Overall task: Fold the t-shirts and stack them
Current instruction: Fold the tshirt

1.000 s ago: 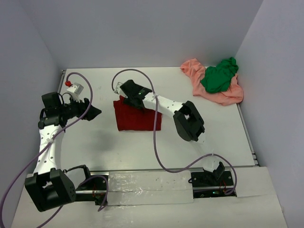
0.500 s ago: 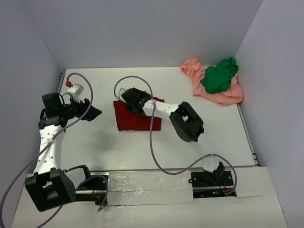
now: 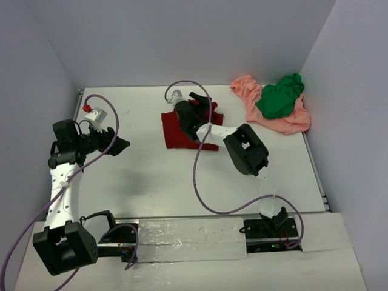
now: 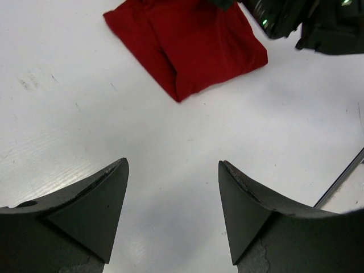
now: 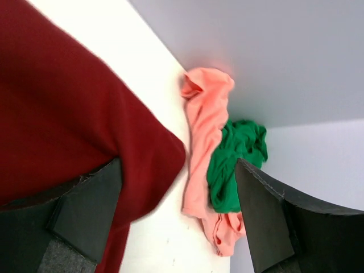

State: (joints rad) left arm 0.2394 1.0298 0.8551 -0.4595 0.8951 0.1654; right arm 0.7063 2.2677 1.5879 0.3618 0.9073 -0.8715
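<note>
Where the arms are bolted, a white table (image 3: 151, 182) runs back to pale grey walls (image 3: 182, 42) that close it in at the far side and at both flanks. Purple cables (image 3: 197, 182) loop over the surface from the near edge.

Dark red t-shirt (image 3: 182, 130): folded into a flat rectangle, lying on the far middle of the table. The right arm (image 3: 242, 148) reaches across it, and the right jaws are directly over its far right corner. In the right wrist view these jaws stand spread wide, with bare table showing in the gap. The red cloth (image 5: 62, 108) lies against one finger (image 5: 85, 210); nothing is pinched between the two.

Left arm (image 3: 63, 182): raised at the left side of the table. The left jaws are spread, with nothing between them, over bare white surface. The red t-shirt (image 4: 187, 48) lies well ahead of them, apart from both fingers (image 4: 85, 210).

Salmon-pink t-shirt (image 3: 285, 121): crumpled and unfolded in the far right corner, well apart from both sets of jaws. The bright green t-shirt (image 3: 280, 97) is bunched on top of it. The right wrist view shows the same pair, pink (image 5: 205, 131) under green (image 5: 233, 159), beyond the red shirt's corner.
</note>
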